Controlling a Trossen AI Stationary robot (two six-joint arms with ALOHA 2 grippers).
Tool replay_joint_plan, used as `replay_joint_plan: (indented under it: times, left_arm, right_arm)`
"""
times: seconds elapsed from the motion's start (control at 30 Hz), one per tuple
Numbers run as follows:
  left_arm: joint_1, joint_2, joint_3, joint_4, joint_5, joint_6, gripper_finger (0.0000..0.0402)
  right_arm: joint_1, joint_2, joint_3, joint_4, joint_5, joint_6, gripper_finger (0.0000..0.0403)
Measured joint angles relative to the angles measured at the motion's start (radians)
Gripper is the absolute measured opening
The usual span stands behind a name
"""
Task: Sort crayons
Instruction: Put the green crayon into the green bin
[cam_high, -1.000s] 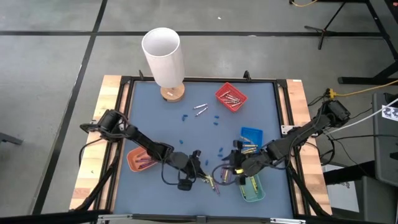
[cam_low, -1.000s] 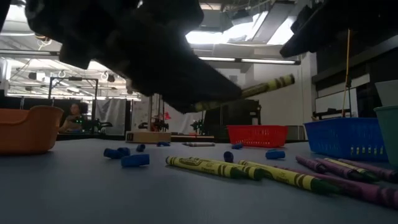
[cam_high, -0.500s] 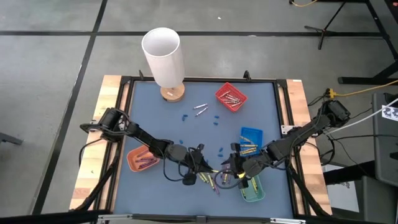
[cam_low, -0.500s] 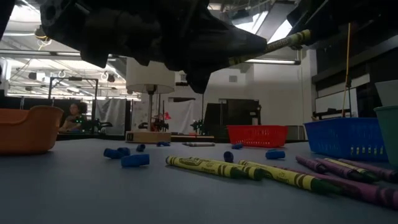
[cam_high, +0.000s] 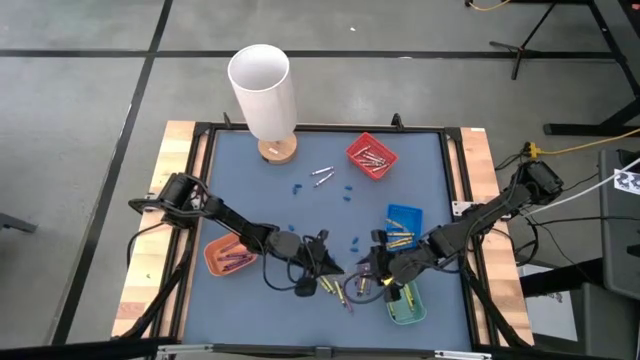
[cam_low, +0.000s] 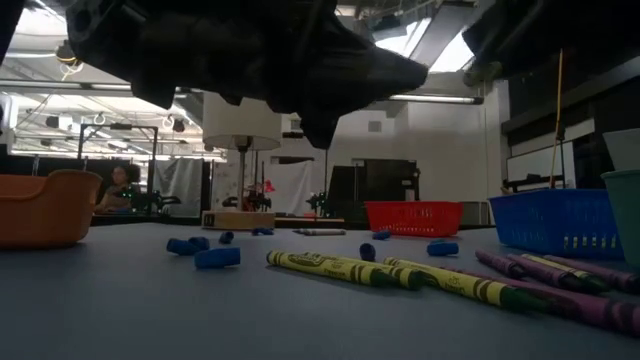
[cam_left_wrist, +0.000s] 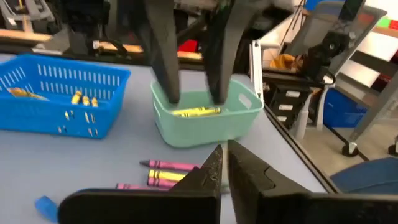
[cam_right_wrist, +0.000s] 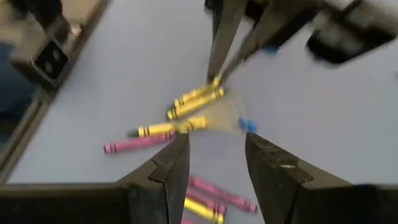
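1. The crayons (cam_high: 335, 288) still loose lie in a small cluster on the blue-grey table (cam_high: 250, 190) near its front edge, between the two grippers; in the low view yellow ones (cam_low: 340, 267) lie side by side, with purple-pink ones (cam_low: 560, 290) to their right.
2. More crayons already sit in trays: yellow ones in the pale green tray (cam_left_wrist: 205, 118), gold-orange ones in the blue basket (cam_left_wrist: 56, 93), silver-grey ones in the red tray (cam_high: 371, 156) and purple-pink ones in the orange tray (cam_high: 225, 257).
3. Two silver-grey crayons (cam_high: 321, 173) lie alone on the table, between the red tray and the lamp.
4. The left gripper (cam_high: 330, 271) hangs just above the loose cluster, its fingers pressed almost together with nothing between them; its wrist view shows the tips pointing toward the green tray.
5. The right gripper (cam_high: 378, 272) is held over the table just beside the green tray, facing the left one; its fingers (cam_right_wrist: 165, 168) stand partly apart and empty, with yellow and pink crayons on the table beyond them.
6. Small blue bits (cam_low: 217, 257) are scattered over the middle of the table.
7. A white-shaded lamp (cam_high: 262, 90) on a round wooden base stands at the far left of the table.
8. In the low view a person (cam_low: 120, 185) sits far back in the room.
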Motion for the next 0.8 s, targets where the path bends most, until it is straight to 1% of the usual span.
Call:
replay_joint_plan:
  times: [0.17, 0.53, 0.63, 0.8]
  left_arm:
    - [0.0, -0.002, 0.001, -0.006, 0.001, 0.0, 0.0009]
    - [0.0, -0.002, 0.001, -0.009, 0.003, 0.0, 0.0003]
    - [0.0, -0.002, 0.001, -0.01, 0.003, 0.0, 0.0003]
    - [0.0, -0.002, 0.001, -0.01, 0.0, 0.0, 0.0003]
  right_arm:
    - [0.0, 0.0, 0.0, -0.063, -0.054, 0.002, 0.0156]
    - [0.0, 0.0, 0.0, -0.057, -0.059, 0.008, 0.0156]
    - [0.001, 0.0, 0.0, -0.044, -0.028, 0.055, 0.0156]
    - [0.001, 0.0, 0.0, -0.046, 0.055, 0.134, 0.0156]
